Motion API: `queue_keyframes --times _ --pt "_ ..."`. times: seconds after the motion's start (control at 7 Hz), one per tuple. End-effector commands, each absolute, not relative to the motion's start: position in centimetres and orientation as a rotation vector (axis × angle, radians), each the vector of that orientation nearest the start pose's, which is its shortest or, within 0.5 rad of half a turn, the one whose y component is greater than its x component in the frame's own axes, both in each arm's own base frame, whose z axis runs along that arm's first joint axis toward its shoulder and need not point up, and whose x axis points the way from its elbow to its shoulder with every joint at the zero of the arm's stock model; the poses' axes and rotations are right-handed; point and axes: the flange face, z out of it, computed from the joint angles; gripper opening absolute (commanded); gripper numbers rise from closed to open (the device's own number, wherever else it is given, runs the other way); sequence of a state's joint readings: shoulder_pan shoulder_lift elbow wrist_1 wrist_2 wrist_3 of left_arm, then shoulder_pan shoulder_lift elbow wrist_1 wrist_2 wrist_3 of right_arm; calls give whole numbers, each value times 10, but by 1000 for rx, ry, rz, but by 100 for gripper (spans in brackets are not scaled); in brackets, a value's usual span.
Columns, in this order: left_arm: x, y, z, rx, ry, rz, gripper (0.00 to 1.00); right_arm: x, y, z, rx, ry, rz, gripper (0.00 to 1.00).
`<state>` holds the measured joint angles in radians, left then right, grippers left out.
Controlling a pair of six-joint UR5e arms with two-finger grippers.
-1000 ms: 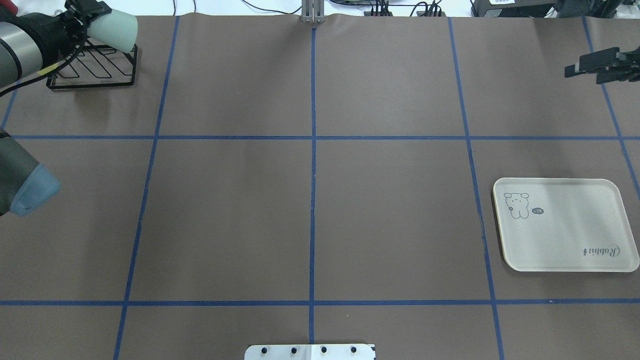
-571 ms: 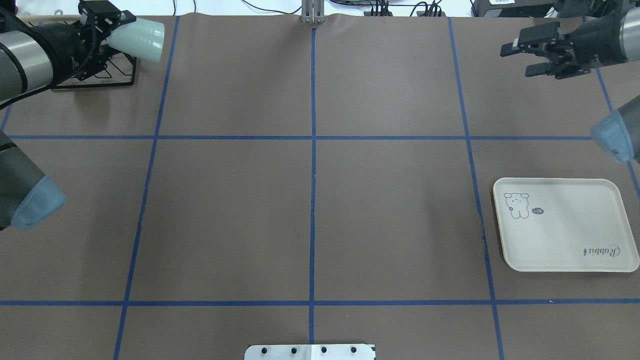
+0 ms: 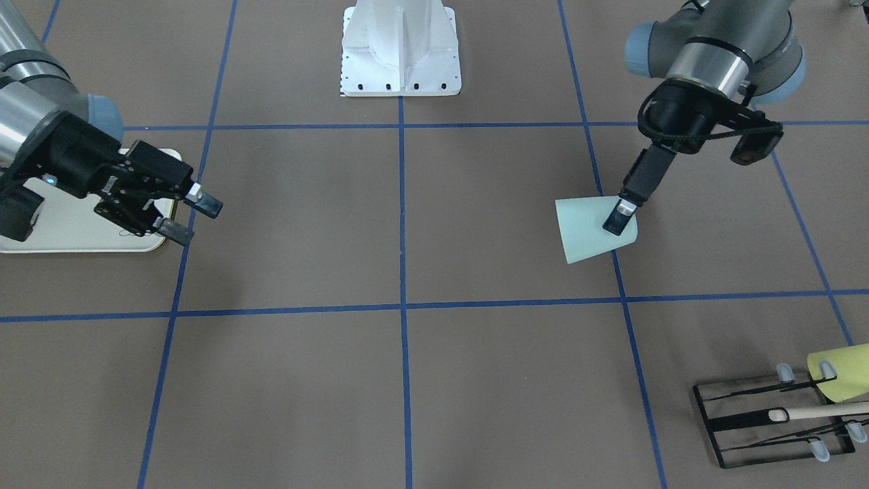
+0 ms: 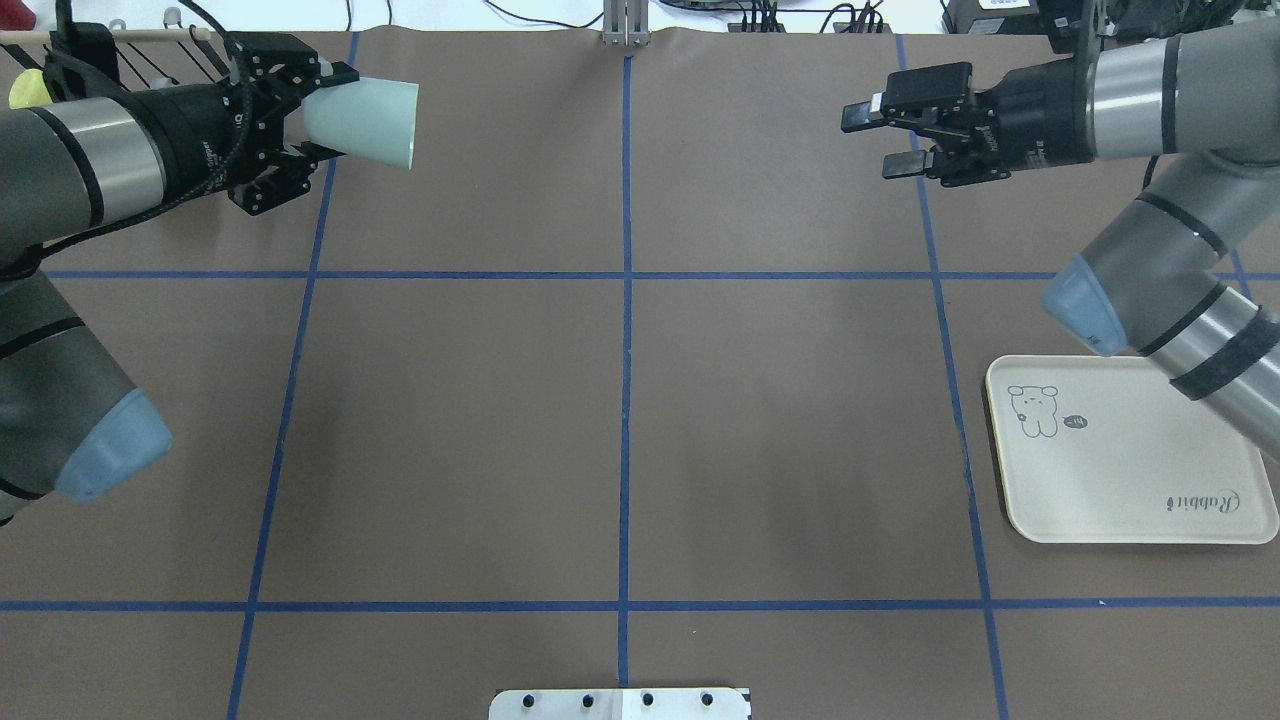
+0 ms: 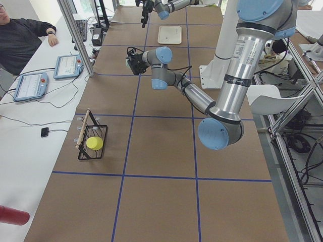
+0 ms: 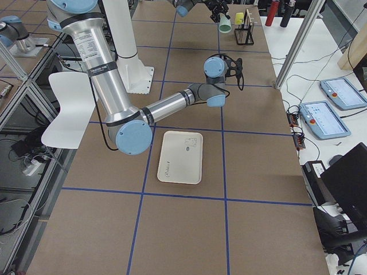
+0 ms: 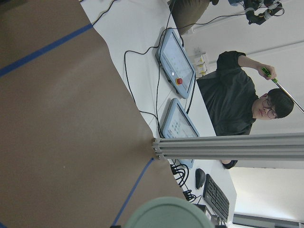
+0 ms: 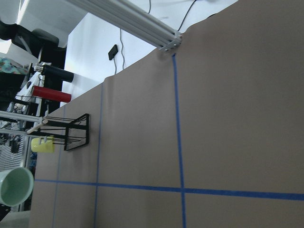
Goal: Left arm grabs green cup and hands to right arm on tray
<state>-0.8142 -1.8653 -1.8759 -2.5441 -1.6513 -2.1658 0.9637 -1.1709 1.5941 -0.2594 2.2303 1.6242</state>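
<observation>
My left gripper (image 4: 330, 110) is shut on the base of the pale mint-green cup (image 4: 362, 95) and holds it on its side above the table's far left, mouth toward the centre. In the front-facing view the cup (image 3: 584, 231) hangs off that gripper (image 3: 614, 224). Its base shows in the left wrist view (image 7: 166, 213) and its rim in the right wrist view (image 8: 14, 185). My right gripper (image 4: 875, 140) is open and empty at the far right, pointing at the cup with a wide gap between them; it also shows in the front-facing view (image 3: 193, 219). The cream tray (image 4: 1130, 480) lies empty at the near right.
A black wire rack (image 3: 774, 421) holding a yellow-green cup (image 3: 838, 380) and a wooden stick stands at the far left corner. The robot base (image 3: 400, 47) is at the near middle edge. Operators and tablets are beyond the far edge.
My left arm has carried the green cup rightward away from the rack. My right arm has swung in leftward toward the centre with its jaws open.
</observation>
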Motion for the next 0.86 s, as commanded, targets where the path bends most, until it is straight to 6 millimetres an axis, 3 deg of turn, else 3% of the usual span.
queue_keyframes --times 0.0,0.29,0.71 --pt "302 -458 219 -82 1719 -982 17 -324 -486 259 355 -1802 130 99" --pt "323 -449 183 -288 1708 -928 17 -352 -460 244 406 -1911 105 98" --pt "364 -415 149 -486 1725 -901 17 -366 -446 228 423 -1976 75 98"
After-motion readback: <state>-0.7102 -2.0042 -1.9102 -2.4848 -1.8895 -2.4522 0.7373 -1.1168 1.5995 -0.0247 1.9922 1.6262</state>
